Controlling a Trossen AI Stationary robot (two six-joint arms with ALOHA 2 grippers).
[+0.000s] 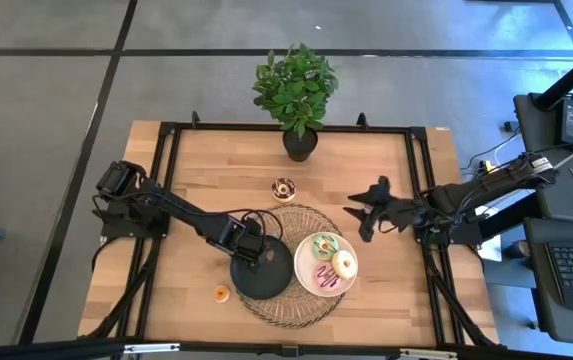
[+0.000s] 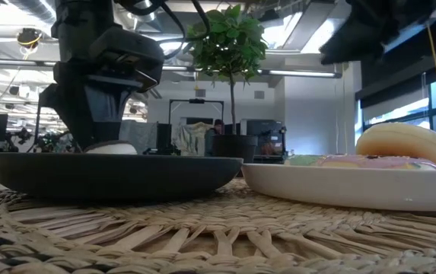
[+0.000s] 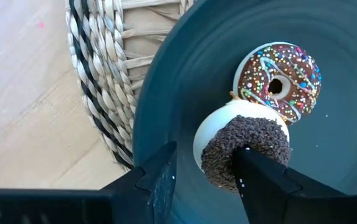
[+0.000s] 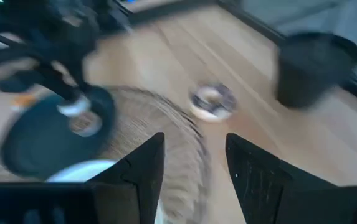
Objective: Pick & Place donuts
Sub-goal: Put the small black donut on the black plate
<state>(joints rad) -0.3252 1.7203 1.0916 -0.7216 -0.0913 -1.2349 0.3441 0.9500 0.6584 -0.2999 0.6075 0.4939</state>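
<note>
black plate (image 3: 166,93) holds two donuts (image 3: 279,81), sprinkled faces up, touching.

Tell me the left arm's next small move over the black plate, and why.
Probably lift the left tool straight up. Its fingers stand apart beside a chocolate-sprinkled donut that rests on the black plate, leaning against another sprinkled donut. A sideways pull could drag it. The right tool moves open over the table.

Even bright daylight, soft shadows, right wrist view motion-blurred, others sharp
</note>
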